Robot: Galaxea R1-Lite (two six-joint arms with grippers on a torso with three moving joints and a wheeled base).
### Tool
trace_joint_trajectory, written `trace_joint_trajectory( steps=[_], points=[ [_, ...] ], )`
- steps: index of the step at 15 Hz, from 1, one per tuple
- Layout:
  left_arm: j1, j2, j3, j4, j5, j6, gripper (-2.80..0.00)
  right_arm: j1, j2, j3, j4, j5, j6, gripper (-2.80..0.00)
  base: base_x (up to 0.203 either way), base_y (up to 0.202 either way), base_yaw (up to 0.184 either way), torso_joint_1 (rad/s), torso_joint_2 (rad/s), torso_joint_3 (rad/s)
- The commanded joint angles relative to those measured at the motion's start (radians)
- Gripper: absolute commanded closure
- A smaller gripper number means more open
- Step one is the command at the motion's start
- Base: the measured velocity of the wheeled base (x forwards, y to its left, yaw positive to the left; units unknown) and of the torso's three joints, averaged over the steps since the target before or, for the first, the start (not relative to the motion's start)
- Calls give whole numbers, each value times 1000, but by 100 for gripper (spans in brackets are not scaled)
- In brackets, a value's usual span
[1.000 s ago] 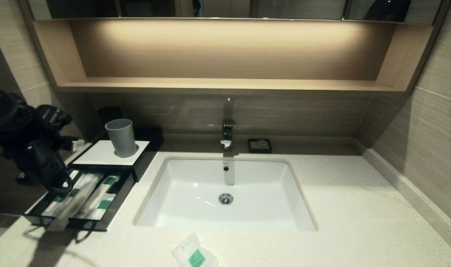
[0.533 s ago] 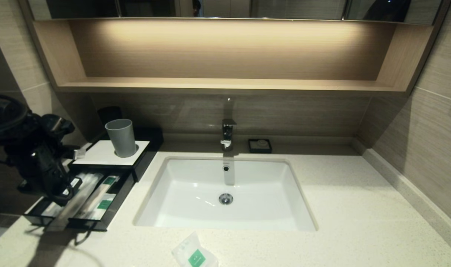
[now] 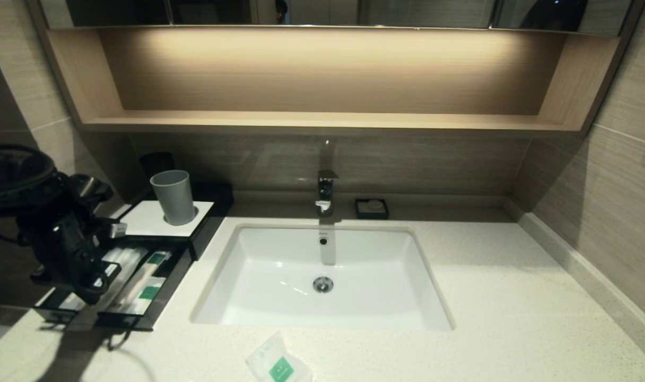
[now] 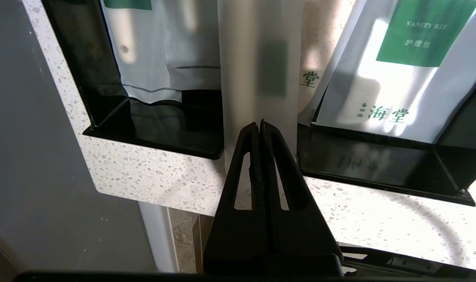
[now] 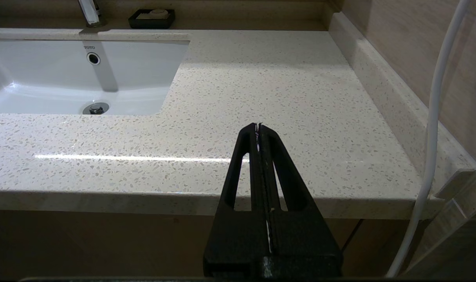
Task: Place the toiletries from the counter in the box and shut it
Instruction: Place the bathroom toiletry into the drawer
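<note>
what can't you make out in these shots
- Head view: the left gripper covers part of the open drawer, so the packets under it cannot be counted.
- Head view: the sachet is cut off by the bottom edge.
- Left wrist view: the stick in the shut gripper is blurred; its label is unreadable.
- Right gripper: out of the head view.

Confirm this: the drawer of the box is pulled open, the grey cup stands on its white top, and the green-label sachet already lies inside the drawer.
One thing is wrong: the green-label sachet lies on the counter in front of the sink, not in the drawer, as the head view shows. The box drawer is open and the grey cup stands on its white top.
</note>
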Motion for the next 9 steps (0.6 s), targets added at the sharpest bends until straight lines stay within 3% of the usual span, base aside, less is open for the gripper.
trace_joint_trajectory(
  steps=[1, 9],
  points=[
    [0, 22, -1, 0, 1, 0, 0, 0, -2, 2, 0, 0, -1, 0, 0, 0, 0, 0, 0, 0],
    [0, 85, -38, -30, -1, -7, 0, 0, -2, 1, 0, 0, -1, 0, 0, 0, 0, 0, 0, 0]
  ],
)
